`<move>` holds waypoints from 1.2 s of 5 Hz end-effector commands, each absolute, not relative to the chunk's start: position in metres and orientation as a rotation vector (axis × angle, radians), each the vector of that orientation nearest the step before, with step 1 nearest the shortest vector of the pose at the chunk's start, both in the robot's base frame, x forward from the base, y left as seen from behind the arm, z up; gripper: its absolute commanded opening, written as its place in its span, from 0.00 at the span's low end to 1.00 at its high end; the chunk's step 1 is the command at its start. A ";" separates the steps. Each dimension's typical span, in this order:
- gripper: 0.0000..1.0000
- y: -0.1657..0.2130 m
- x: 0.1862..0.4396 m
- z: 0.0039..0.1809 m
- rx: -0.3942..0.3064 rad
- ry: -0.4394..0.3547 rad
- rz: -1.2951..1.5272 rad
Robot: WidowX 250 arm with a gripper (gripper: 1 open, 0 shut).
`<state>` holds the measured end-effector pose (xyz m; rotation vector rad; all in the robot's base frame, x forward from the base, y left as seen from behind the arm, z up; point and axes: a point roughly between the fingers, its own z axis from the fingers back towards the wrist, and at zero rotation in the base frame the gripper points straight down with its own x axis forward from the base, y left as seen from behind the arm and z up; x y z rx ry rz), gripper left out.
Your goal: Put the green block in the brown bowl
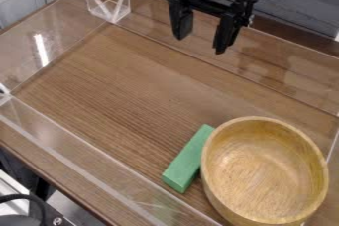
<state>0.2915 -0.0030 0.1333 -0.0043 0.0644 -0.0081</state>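
The green block [189,158] lies flat on the wooden table near the front, its long side angled up to the right. It rests right against the left rim of the brown bowl [265,169], a round shallow wooden bowl at the front right with nothing inside. My gripper [203,30] hangs at the back of the table, pointing down, well above and behind both. Its black fingers stand apart and open, with nothing between them.
Clear acrylic walls [54,47] fence the table on the left, back and front. A small clear triangular stand [109,5] sits at the back left corner. The wood-grain tabletop [119,91] stretches between gripper and block.
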 end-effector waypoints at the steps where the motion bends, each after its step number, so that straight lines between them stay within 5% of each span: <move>1: 1.00 -0.010 0.263 0.116 -0.005 0.078 -0.037; 3: 1.00 -0.038 0.194 0.102 -0.004 -0.017 -0.100; 6: 1.00 -0.048 0.199 0.064 -0.030 -0.078 -0.113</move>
